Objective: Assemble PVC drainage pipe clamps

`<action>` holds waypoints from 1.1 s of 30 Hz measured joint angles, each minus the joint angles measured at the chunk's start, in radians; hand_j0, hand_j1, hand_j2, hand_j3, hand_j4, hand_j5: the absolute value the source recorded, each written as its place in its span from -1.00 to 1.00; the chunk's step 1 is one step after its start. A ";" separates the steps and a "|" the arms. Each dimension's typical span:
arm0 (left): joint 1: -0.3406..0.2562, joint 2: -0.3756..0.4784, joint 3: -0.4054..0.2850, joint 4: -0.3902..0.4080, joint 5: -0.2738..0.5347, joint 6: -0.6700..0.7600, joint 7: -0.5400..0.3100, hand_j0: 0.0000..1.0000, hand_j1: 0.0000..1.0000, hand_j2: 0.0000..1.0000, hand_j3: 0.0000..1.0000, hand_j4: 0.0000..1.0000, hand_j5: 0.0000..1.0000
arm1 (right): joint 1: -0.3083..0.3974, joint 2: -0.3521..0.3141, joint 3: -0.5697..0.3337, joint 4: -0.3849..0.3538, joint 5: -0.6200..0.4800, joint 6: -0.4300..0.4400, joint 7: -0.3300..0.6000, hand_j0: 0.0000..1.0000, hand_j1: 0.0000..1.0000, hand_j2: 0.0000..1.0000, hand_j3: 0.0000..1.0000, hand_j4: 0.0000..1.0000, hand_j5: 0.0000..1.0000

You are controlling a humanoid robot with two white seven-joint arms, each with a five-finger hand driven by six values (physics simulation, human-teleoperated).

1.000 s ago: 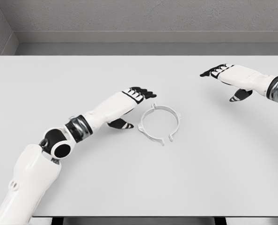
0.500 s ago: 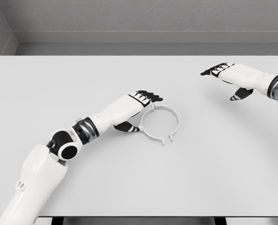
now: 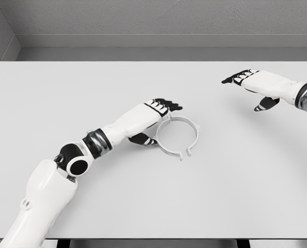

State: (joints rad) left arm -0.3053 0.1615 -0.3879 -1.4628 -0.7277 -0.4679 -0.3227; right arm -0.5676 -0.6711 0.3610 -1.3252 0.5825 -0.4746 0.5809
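Right by the left hand (image 3: 154, 114) lies the white clamp ring (image 3: 177, 136) on the table (image 3: 143, 196). That hand has slid closer, fingers spread, maybe touching its rim. Grabbing looks next. Far off, the right hand (image 3: 254, 82) hangs open.

White table (image 3: 236, 196) before grey wall (image 3: 158, 18)

Single head view — looks down, forward over table (image 3: 236, 196) toward back wall (image 3: 158, 18).
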 measured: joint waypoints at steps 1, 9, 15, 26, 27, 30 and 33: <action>0.003 0.005 0.003 -0.001 0.002 0.000 0.000 1.00 1.00 1.00 1.00 1.00 1.00 | 0.000 0.000 0.000 0.000 0.000 0.000 0.000 1.00 1.00 1.00 1.00 1.00 1.00; -0.002 0.036 0.016 0.010 0.006 0.001 0.000 1.00 1.00 1.00 1.00 1.00 1.00 | 0.000 0.000 0.000 0.000 0.000 0.000 0.001 1.00 1.00 1.00 1.00 1.00 1.00; -0.008 0.037 0.017 0.039 0.003 0.002 0.000 1.00 1.00 1.00 1.00 1.00 1.00 | 0.000 0.000 0.000 0.000 0.000 0.000 0.001 1.00 1.00 1.00 1.00 1.00 1.00; -0.008 0.019 0.006 0.055 -0.003 -0.001 0.002 1.00 1.00 1.00 1.00 1.00 1.00 | -0.009 -0.001 0.015 -0.004 0.001 -0.001 0.003 1.00 1.00 1.00 1.00 1.00 1.00; -0.008 0.016 0.005 0.053 -0.002 -0.001 0.001 1.00 1.00 1.00 1.00 1.00 1.00 | -0.011 -0.001 0.017 -0.004 0.001 -0.002 0.003 1.00 1.00 1.00 1.00 1.00 1.00; -0.008 0.012 0.004 0.047 0.001 -0.001 0.001 1.00 1.00 1.00 1.00 1.00 1.00 | -0.009 -0.002 0.020 -0.004 0.001 -0.004 0.003 1.00 1.00 1.00 1.00 1.00 1.00; -0.006 0.010 0.004 0.041 0.004 -0.001 0.000 1.00 1.00 1.00 1.00 1.00 1.00 | -0.009 -0.004 0.020 -0.004 0.002 -0.003 0.003 1.00 1.00 1.00 1.00 1.00 1.00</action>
State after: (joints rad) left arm -0.3114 0.1715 -0.3838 -1.4221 -0.7239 -0.4687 -0.3225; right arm -0.5768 -0.6753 0.3811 -1.3289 0.5842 -0.4773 0.5834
